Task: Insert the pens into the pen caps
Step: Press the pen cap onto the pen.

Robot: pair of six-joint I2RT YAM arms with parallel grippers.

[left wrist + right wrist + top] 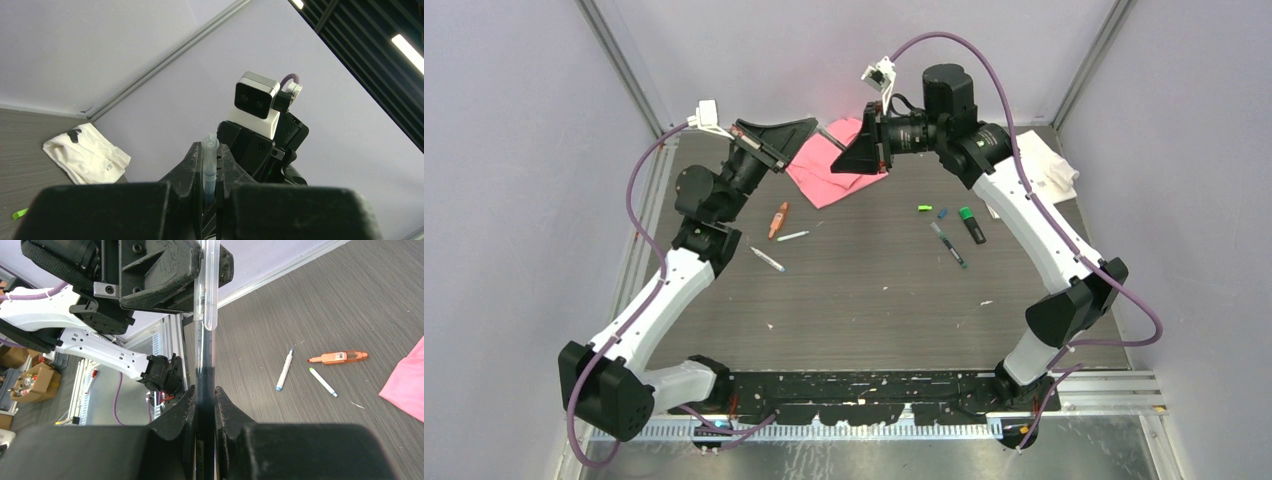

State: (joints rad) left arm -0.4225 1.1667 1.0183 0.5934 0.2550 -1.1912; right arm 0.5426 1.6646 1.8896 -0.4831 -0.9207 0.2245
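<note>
Gripping with right gripper (204,390) a dark pen (203,357), long axis left-right, pointing left at clear cap (210,290). Pinching that cap in left gripper (210,150), held up over far table (874,290), near pink cloth (824,180).

Six pens (778,220), three caps (925,208), two cloths (824,175)

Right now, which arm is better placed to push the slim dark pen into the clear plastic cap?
Right, probably: the right gripper grips the slim dark pen, aimed at the clear plastic cap the left gripper clamps.
</note>
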